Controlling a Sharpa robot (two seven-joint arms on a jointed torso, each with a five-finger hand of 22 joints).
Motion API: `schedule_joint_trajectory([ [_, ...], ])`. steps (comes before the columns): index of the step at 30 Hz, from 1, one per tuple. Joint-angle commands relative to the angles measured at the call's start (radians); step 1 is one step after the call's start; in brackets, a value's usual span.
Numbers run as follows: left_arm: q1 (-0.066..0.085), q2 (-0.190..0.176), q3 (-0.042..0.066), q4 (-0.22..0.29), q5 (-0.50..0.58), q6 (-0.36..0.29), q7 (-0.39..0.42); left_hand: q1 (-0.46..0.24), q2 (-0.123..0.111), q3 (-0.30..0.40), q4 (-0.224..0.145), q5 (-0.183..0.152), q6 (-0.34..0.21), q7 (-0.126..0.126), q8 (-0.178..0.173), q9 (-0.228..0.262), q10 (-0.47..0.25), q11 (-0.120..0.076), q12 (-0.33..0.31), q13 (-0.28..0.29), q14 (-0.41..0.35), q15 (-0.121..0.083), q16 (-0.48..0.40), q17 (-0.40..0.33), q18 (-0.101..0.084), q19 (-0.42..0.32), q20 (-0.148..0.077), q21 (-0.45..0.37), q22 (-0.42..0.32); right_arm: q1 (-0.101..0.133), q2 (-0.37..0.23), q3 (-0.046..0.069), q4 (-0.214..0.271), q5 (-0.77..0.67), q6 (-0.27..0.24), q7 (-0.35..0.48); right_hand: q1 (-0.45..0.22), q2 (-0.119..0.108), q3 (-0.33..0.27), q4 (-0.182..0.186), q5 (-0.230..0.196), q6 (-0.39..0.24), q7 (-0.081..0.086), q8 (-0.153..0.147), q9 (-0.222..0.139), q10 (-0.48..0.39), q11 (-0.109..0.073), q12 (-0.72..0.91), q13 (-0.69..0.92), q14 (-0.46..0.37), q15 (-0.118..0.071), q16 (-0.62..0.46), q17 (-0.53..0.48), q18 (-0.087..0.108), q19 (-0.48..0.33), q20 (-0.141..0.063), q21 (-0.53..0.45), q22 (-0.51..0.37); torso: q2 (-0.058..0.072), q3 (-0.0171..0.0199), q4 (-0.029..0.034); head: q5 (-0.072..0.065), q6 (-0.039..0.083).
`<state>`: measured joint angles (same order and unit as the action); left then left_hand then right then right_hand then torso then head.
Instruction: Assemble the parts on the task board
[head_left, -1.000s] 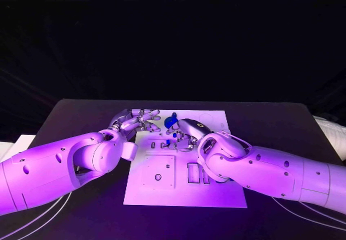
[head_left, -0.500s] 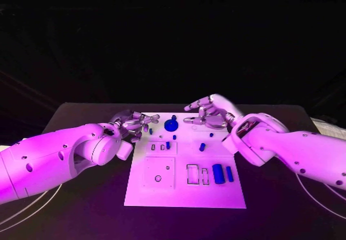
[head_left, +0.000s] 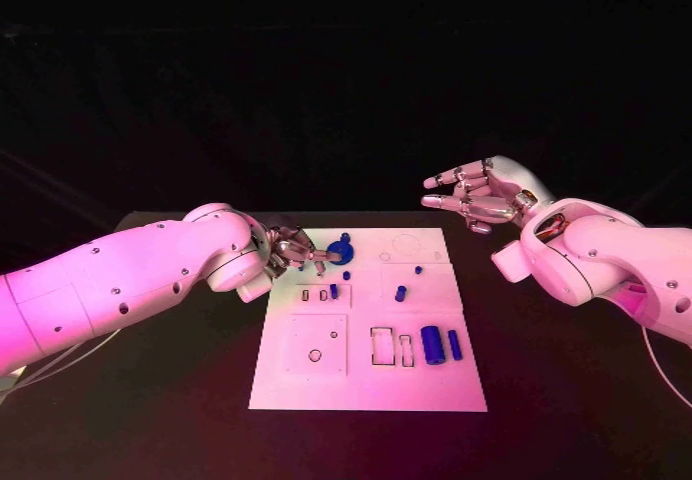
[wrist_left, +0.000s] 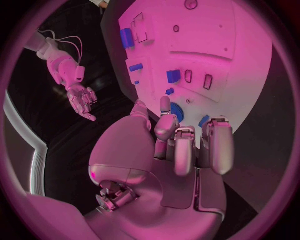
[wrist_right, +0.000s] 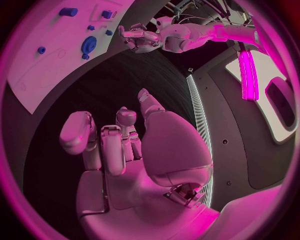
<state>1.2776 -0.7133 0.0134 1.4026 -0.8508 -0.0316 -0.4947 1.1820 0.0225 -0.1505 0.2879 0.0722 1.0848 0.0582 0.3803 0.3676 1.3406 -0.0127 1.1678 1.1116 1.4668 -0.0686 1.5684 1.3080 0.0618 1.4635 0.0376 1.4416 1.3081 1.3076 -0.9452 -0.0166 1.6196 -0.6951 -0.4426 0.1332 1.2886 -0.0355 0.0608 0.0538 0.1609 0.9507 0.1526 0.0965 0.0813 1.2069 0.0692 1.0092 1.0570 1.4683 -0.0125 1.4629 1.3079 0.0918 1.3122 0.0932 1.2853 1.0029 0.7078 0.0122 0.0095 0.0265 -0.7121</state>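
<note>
The white task board (head_left: 368, 380) lies in the middle of the table. A round blue part (head_left: 340, 250) stands near its far left corner, and also shows in the left wrist view (wrist_left: 178, 111). Small blue pegs (head_left: 401, 293) sit mid-board, and two blue blocks (head_left: 433, 345) stand at the right. My left hand (head_left: 296, 250) is over the board's far left edge, fingers curled, fingertips beside the round part. A small blue piece (wrist_left: 204, 120) shows just past its fingertips (wrist_left: 215, 131); contact is unclear. My right hand (head_left: 476, 197) hangs raised beyond the board's far right corner, fingers apart, holding nothing.
Empty slots (head_left: 385, 347) and a square inset plate (head_left: 317, 345) mark the near half of the board. Black table (head_left: 577, 380) surrounds the board on all sides. The left forearm (head_left: 130, 280) lies over the table to the left of the board.
My right hand has left the middle of the board and risen to the far right, uncovering the pegs and blocks. The left hand stays at the far left edge.
</note>
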Motion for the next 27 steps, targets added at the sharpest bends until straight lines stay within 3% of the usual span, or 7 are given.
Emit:
schedule_joint_trajectory([
  [1,0.008,0.027,-0.002,-0.024,-0.105,0.114,-0.13,-0.015,0.006,-0.017,0.001,-0.012,-0.009,-0.003,0.02,0.025,0.001,-0.003,0.009,0.009,0.104,-0.006,0.002,0.263,-0.017,0.028,-0.003,0.009,0.046,0.001,0.001,0.0,-0.004,0.043,0.041,-0.017,-0.005,0.007,-0.005,0.0,0.005,0.004,-0.001,0.006,0.002,-0.002,-0.005,-0.006,-0.002,0.06,0.001,-0.003,0.098,0.017,-0.005,0.0,-0.004,-0.001,-0.003,0.0011,-0.0007,0.003,-0.002],
  [5,0.014,0.059,-0.005,-0.052,-0.117,0.138,-0.162,-0.042,0.005,-0.048,0.002,-0.022,-0.017,-0.01,0.054,0.069,0.01,-0.007,0.026,0.031,0.104,-0.012,0.002,0.263,-0.021,0.034,-0.006,0.022,0.067,0.002,0.003,0.0,-0.01,0.044,0.045,-0.026,-0.006,0.007,-0.007,0.001,0.006,0.004,-0.001,0.007,0.002,-0.002,-0.005,-0.008,-0.004,0.06,0.001,-0.005,0.096,0.018,-0.006,0.0,-0.006,-0.004,-0.001,0.0005,-0.0013,0.005,-0.005],
  [11,0.02,0.098,-0.015,-0.083,-0.145,0.18,-0.198,-0.06,0.009,-0.07,0.003,-0.024,-0.03,-0.013,0.077,0.102,0.016,-0.012,0.038,0.045,0.104,-0.014,0.002,0.263,-0.024,0.038,-0.011,0.03,0.081,0.002,0.007,-0.001,-0.017,0.042,0.049,-0.034,-0.006,0.007,-0.008,0.002,0.006,0.004,-0.001,0.007,0.002,-0.002,-0.005,-0.008,-0.004,0.06,0.0,-0.005,0.096,0.018,-0.006,0.0,-0.007,-0.004,0.001,-0.0001,-0.0014,0.008,-0.013],
  [17,0.022,0.126,-0.024,-0.104,-0.173,0.218,-0.213,-0.063,0.013,-0.079,0.002,-0.025,-0.037,-0.015,0.086,0.117,0.017,-0.013,0.04,0.048,0.104,-0.016,0.002,0.263,-0.024,0.038,-0.012,0.032,0.084,0.002,0.009,-0.001,-0.023,0.041,0.051,-0.039,-0.007,0.007,-0.009,0.002,0.007,0.004,-0.001,0.007,0.002,-0.002,-0.005,-0.007,-0.004,0.06,0.0,-0.006,0.095,0.018,-0.006,0.0,-0.007,-0.005,0.0,-0.0007,-0.0017,0.009,-0.022],
  [27,0.022,0.148,-0.027,-0.119,-0.179,0.245,-0.213,-0.054,0.019,-0.084,-0.002,-0.025,-0.044,-0.017,0.098,0.136,0.018,-0.015,0.041,0.05,0.104,-0.017,0.002,0.263,-0.025,0.04,-0.014,0.035,0.09,0.002,0.013,-0.001,-0.029,0.039,0.054,-0.041,-0.007,0.007,-0.009,0.002,0.007,0.004,-0.001,0.007,0.002,-0.002,-0.005,-0.007,-0.004,0.06,0.0,-0.006,0.095,0.018,-0.006,0.0,-0.007,-0.005,0.001,-0.0009,-0.0006,0.011,-0.03],
])
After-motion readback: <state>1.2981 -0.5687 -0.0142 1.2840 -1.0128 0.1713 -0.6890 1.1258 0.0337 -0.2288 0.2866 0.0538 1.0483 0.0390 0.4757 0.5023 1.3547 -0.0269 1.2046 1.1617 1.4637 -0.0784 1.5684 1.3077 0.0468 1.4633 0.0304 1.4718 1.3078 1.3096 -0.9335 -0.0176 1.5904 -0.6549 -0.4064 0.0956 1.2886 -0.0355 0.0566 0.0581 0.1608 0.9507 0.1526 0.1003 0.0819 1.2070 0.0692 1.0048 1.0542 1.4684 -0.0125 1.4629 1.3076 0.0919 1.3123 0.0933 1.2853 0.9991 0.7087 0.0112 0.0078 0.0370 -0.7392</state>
